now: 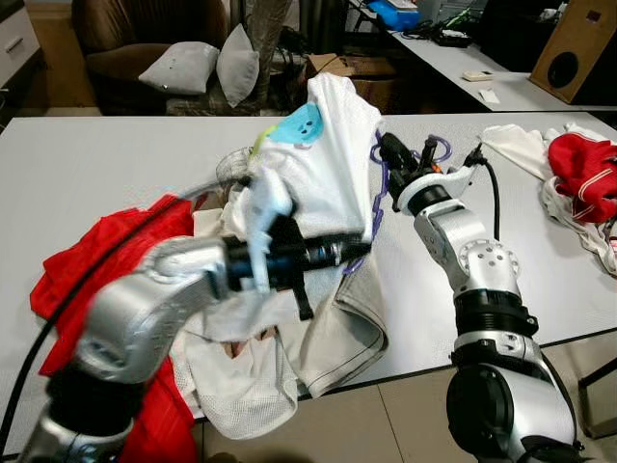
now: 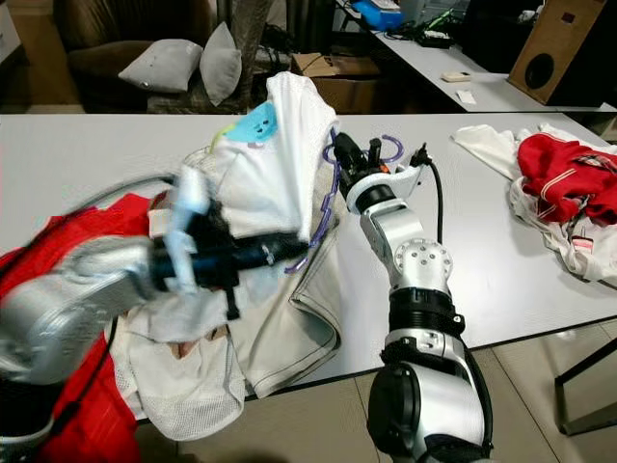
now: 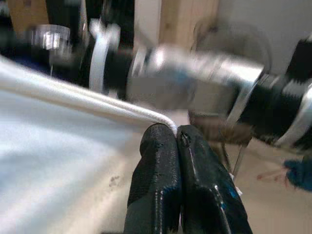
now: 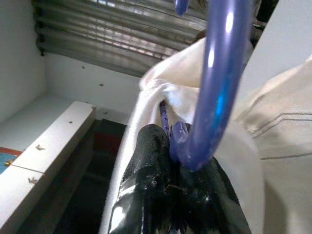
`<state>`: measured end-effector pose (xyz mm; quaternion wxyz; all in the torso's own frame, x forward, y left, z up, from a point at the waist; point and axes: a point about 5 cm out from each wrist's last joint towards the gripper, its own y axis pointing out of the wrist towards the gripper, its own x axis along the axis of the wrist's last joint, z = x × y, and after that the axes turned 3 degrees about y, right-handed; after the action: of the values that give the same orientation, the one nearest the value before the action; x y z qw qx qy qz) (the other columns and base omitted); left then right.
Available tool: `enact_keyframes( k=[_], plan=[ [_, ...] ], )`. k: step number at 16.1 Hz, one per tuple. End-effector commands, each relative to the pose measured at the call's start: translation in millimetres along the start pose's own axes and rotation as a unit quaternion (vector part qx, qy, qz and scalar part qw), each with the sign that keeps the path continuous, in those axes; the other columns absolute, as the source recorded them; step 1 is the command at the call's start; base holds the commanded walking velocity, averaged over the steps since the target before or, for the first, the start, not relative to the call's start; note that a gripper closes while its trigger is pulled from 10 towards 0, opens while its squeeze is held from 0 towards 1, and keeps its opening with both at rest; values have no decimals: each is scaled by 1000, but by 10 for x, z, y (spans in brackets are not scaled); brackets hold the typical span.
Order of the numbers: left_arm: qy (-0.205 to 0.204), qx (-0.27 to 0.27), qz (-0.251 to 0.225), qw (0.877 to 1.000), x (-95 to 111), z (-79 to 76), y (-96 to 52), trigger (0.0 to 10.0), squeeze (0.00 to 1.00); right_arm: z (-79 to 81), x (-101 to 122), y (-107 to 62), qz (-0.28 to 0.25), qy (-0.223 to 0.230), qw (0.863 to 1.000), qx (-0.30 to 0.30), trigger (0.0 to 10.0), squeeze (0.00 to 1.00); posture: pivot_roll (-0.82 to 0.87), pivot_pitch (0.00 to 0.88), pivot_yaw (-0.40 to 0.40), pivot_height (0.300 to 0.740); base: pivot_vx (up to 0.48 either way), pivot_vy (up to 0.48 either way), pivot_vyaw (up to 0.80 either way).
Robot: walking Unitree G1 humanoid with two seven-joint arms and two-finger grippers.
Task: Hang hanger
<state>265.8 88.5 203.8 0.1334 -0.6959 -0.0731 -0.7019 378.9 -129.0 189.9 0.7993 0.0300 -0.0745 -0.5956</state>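
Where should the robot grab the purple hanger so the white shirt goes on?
Probably at the neck under the hook, from the robot's right, where the right gripper already clamps the purple hanger. That thin bar sticks out past the white shirt, leaving the hook free.

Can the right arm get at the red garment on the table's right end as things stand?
Probably not yet: the right gripper is shut on the purple hanger inside the white shirt. The path across the table to the red garment looks free.
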Motion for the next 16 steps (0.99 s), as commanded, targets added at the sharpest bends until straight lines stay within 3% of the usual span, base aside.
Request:
enact_keyframes(
  k=[1, 4, 9, 13, 15, 16],
  plan=[
    [19, -21, 15, 999, -14, -29, 50, 0, 0, 100, 92, 19, -22, 6, 999, 22, 10000, 0, 83, 0, -69, 740, 0, 0, 0],
    [28, 7, 38, 999, -94, 75, -54, 0, 0, 73, 143, 7, -24, 3, 1000, 19, 10000, 0, 77, 0, -67, 740, 0, 0, 0],
    [21, 4, 76, 997, -248, 126, -254, 0, 0, 64, 260, 52, -43, 54, 997, 17, 10000, 0, 86, 0, -86, 740, 0, 0, 0],
    [11, -17, 47, 999, -173, 80, -195, 0, 0, 35, 248, 134, -49, 51, 997, 5, 10000, 0, 92, 0, -89, 740, 0, 0, 0],
    [-3, -3, -31, 999, 41, 118, -100, 0, 0, 14, 117, 190, -21, 10, 1000, -2, 10000, 0, 96, 20, -88, 740, 0, 0, 0],
    [-6, -3, -42, 999, 74, 118, -90, 0, 0, 8, 100, 197, -18, 8, 1000, -2, 10000, 0, 96, 20, -88, 740, 0, 0, 0]
  ],
)
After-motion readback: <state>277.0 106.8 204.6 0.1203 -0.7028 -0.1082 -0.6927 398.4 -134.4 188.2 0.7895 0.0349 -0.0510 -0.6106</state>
